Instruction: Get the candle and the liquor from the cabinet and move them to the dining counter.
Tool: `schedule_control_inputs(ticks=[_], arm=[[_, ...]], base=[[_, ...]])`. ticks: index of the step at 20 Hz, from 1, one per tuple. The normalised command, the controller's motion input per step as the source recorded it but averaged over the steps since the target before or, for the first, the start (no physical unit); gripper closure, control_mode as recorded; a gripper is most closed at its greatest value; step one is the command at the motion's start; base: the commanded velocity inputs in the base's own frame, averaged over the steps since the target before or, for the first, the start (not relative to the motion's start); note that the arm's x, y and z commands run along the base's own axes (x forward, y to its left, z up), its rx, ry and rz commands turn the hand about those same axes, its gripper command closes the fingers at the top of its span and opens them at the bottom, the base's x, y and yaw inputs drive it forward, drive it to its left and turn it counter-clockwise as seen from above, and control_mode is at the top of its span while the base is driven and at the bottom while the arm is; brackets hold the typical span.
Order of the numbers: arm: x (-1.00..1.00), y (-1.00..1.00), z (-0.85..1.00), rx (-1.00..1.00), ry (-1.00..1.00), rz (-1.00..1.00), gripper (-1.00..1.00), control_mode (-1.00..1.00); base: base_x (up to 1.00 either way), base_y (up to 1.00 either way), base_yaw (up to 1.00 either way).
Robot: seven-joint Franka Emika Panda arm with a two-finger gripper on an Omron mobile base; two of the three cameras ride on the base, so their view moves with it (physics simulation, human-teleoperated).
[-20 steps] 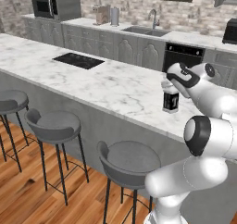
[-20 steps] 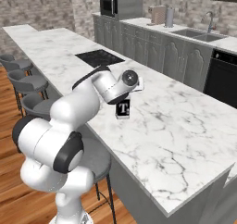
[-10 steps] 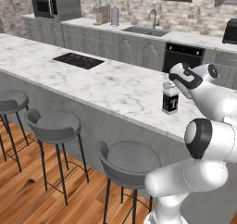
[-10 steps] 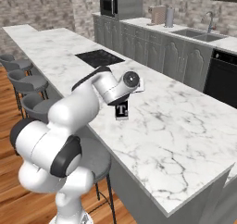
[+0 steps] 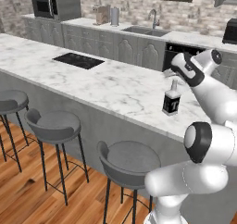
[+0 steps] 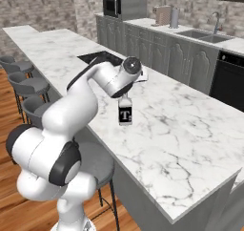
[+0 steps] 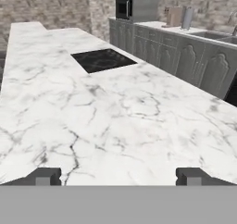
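Note:
The liquor [image 5: 171, 101] [image 6: 125, 112], a pale square bottle with a black label and a slim neck, stands upright on the white marble dining counter [image 5: 106, 82] [image 6: 181, 130] [image 7: 115, 112] near its stool-side edge. My gripper [image 5: 171, 71] [image 6: 141, 75] hovers just above and behind the bottle's stopper, open and touching nothing. In the hand view the gripper [image 7: 118, 177] looks along the counter top, and its fingertips [image 7: 44, 176] stand wide apart with nothing between them. The candle and the cabinet are out of view.
A black cooktop [image 5: 77, 60] [image 7: 102, 59] is set into the counter further along. Round grey bar stools [image 5: 55, 123] [image 6: 28, 87] line the near side. Behind are a worktop with a sink [image 5: 146, 31], a black oven [image 5: 178, 56] and a microwave [image 5: 45, 5].
The gripper has opened, let go of the liquor bottle and lifted up and back from its neck. The bottle stays standing where it was set.

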Motion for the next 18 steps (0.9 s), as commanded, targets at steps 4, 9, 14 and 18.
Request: schedule_control_inputs(ticks=[4, 9, 14, 18], arm=[[-0.05, 0.0, 0.71, -0.01, 0.03, 0.0, -1.0, -1.0], [-0.45, 0.0, 0.39, -0.01, 0.02, -0.05, -1.0, -1.0], [-0.92, 0.0, 0.11, 0.0, 0.0, -0.1, -1.0, -1.0], [-1.0, 0.0, 0.01, 0.0, 0.0, -0.13, -1.0, -1.0]], base=[[0.0, 0.0, 0.0], [0.0, 0.0, 0.0], [0.0, 0.0, 0.0], [0.0, 0.0, 0.0]])
